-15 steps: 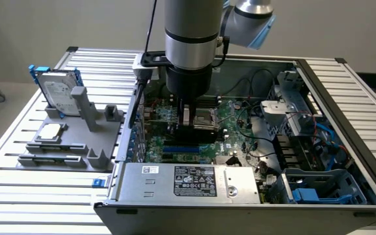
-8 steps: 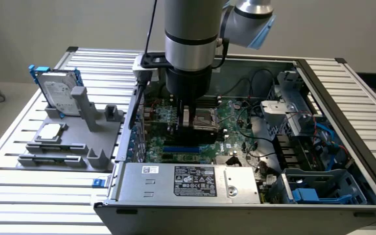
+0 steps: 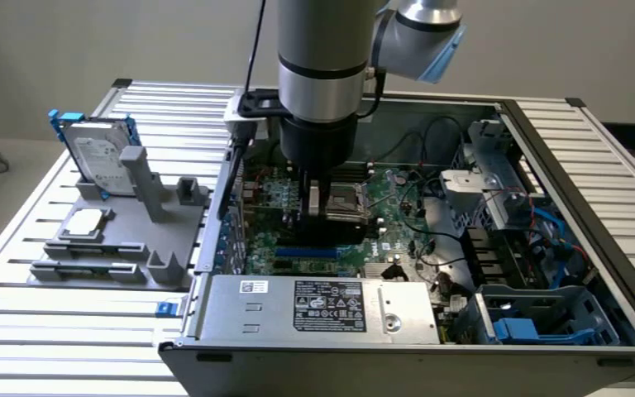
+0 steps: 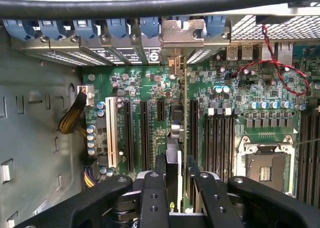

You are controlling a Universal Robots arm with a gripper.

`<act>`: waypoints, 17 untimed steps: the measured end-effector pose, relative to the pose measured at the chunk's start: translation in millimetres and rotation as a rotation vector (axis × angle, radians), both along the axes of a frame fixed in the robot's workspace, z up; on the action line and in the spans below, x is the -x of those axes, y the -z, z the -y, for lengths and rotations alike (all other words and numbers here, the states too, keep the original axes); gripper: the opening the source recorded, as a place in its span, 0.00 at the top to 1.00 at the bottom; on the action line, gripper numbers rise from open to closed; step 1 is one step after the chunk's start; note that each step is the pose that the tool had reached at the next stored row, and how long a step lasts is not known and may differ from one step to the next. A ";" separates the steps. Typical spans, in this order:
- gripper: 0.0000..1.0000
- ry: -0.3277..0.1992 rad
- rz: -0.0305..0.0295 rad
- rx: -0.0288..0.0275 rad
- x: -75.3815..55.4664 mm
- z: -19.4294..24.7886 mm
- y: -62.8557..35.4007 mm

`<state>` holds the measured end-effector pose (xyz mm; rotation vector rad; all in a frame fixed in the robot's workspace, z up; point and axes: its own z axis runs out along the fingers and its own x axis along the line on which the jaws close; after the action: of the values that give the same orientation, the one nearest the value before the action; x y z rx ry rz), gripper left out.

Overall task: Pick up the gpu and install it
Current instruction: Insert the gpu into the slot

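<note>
gpu stands on edge inside the case, held over the motherboard. The wrist view looks straight along it, so it reads as little more than a thin green line. Neither face can be seen. Its silver bracket reaches the rear wall, among the row of blue clips.

The gripper is closed on the gpu, with black fingers pressed to either side of its near end. That end and the card's lower edge are hidden behind the fingers, so I cannot tell whether it touches a slot or hangs just above one. A thick black cable crosses the wrist view and cuts off the case's rear edge.

In the exterior view the arm reaches down into the case and covers most of the gripper. The card is hard to pick out there. A power supply hides the near part of the board. Outside the case, on the exterior view's left, a hard drive stands in a grey holder.
</note>
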<state>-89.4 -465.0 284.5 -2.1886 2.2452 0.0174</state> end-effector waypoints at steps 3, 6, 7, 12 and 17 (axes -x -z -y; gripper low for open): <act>0.74 0.000 -0.0001 -0.0004 0.1 0.0 0.6; 0.74 0.000 0.0000 -0.0009 0.2 0.0 1.4; 0.74 0.000 0.0000 -0.0010 0.2 0.0 1.6; 0.74 0.000 0.0000 -0.0017 0.3 0.0 2.9; 0.74 0.000 0.0000 -0.0024 0.5 0.0 4.6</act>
<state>-89.9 -465.0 279.9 -2.1874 2.2440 0.0202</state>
